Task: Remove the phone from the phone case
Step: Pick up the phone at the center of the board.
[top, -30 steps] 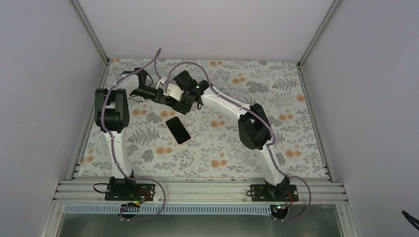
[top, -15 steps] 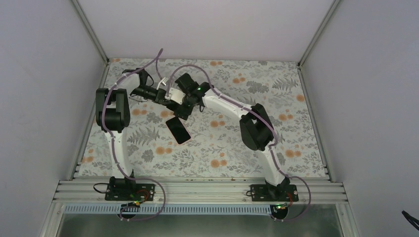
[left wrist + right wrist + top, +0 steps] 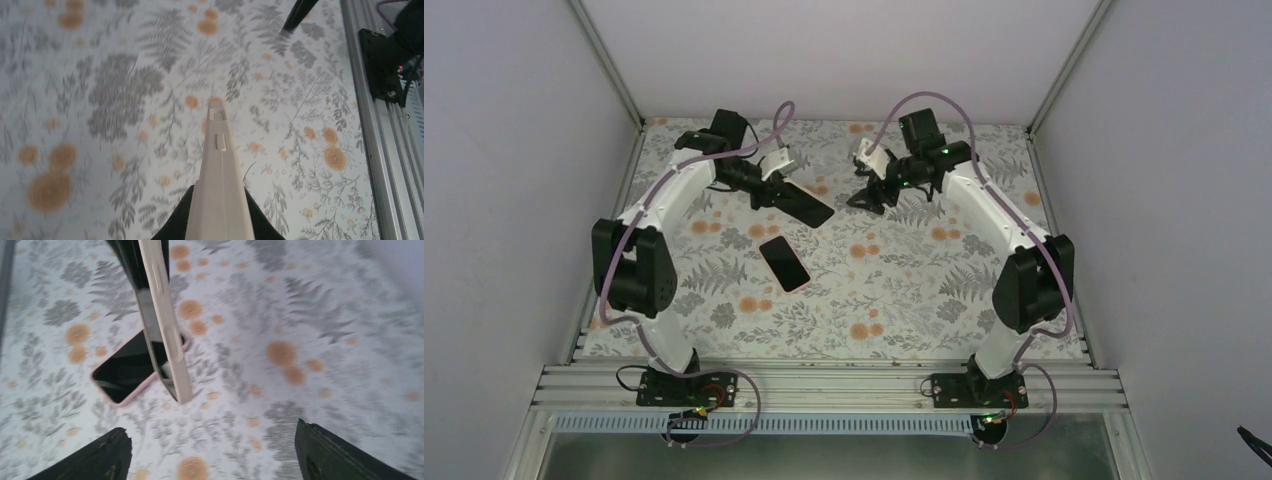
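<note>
My left gripper [image 3: 776,190] is shut on one end of the beige phone case [image 3: 806,205] and holds it above the table at the back left. From the left wrist the case [image 3: 219,175] shows edge-on, rising between the two black fingers [image 3: 177,222]. Its wide face looks dark from above. The phone [image 3: 784,264], with a dark screen and a pink rim, lies flat on the table below the case. My right gripper [image 3: 867,192] hangs open and empty to the case's right. Its wrist view shows the case [image 3: 165,335] upright, with the phone [image 3: 122,370] behind it.
The floral table cover [image 3: 894,290] stretches between white walls. An aluminium rail [image 3: 824,385] with both arm bases runs along the near edge. In the left wrist view the rail [image 3: 380,150] and a base mount [image 3: 387,65] are at the right.
The right gripper has let go and swung away to the right. The left gripper has shut on the case and carried it slightly right. The phone has not moved.
</note>
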Available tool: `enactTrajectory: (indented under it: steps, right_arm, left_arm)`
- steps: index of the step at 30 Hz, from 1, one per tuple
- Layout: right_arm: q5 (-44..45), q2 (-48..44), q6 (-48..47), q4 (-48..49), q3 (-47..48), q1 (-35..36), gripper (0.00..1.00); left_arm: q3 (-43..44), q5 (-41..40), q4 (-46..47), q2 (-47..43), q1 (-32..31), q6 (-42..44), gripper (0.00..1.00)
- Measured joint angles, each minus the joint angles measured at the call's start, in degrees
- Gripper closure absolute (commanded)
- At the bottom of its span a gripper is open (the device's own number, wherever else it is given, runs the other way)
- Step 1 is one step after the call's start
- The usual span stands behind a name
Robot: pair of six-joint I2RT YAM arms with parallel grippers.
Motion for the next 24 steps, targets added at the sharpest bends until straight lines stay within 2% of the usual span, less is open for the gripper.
enactTrajectory:
  steps: [4, 9, 24]
  right_arm:
    - [-2.5, 1.7, -2.8, -0.9, -4.7, 1.3, 0.26]
    - [-3.4, 3.4, -3.3, -0.5, -7.7, 1.6, 0.30]
    - [-3.3, 3.4, -3.2, 1.4, -8.0, 1.6, 0.36]
  left_arm:
    - [0.7, 1.2, -0.3, -3.3, -2.9, 3.6, 0.98]
    - [0.8, 1.3, -2.2, -0.9, -5.0, 6.0, 0.98]
    - [0.6, 1.6, -2.3, -0.1, -5.7, 6.1, 0.98]
